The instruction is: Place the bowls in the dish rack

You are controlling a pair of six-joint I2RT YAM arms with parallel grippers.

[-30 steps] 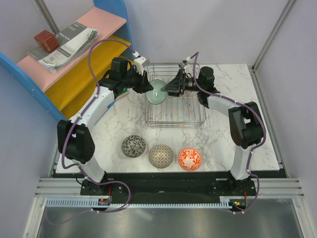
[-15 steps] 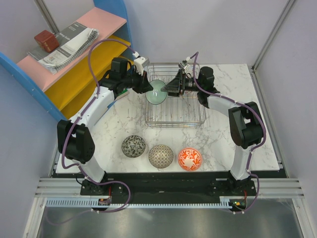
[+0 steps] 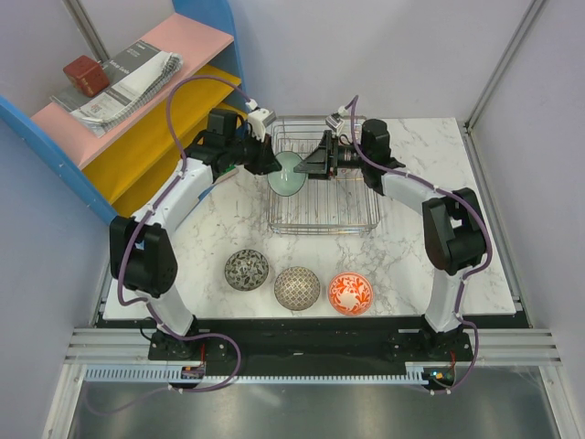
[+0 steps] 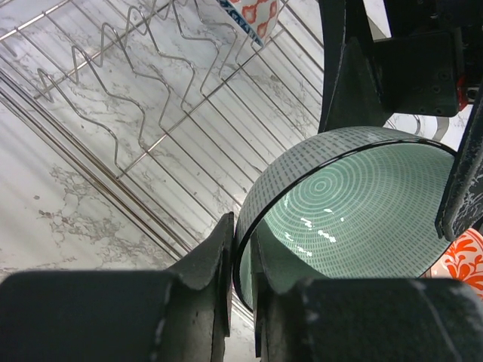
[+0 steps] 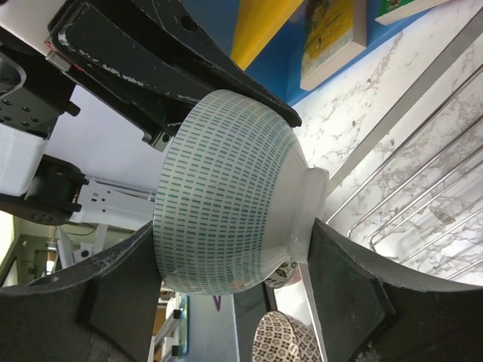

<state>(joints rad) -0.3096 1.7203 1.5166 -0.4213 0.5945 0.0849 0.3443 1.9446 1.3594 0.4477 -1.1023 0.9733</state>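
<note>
The pale green round ceramic bowl (image 5: 226,196) with little teal dashes lies on its side, with its foot pointing right. The right tool (image 5: 234,237) has one dark finger at the rim and one at the foot, and both touch the bowl. The left tool (image 5: 198,96) pinches the rim up top. The silver wire dish rack (image 5: 423,196) sits at the right on the white marble counter (image 5: 362,121).

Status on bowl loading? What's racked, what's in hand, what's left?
Done: one red-and-blue patterned bowl seated in the silver wire-mesh dish rack. In hand: the pale green ceramic bowl, gripped by the left gripper and right gripper over the rack's left end. Left: racking it, plus the dark grey patterned bowl, beige-grey patterned bowl and red-orange floral bowl on the marble table.
</note>
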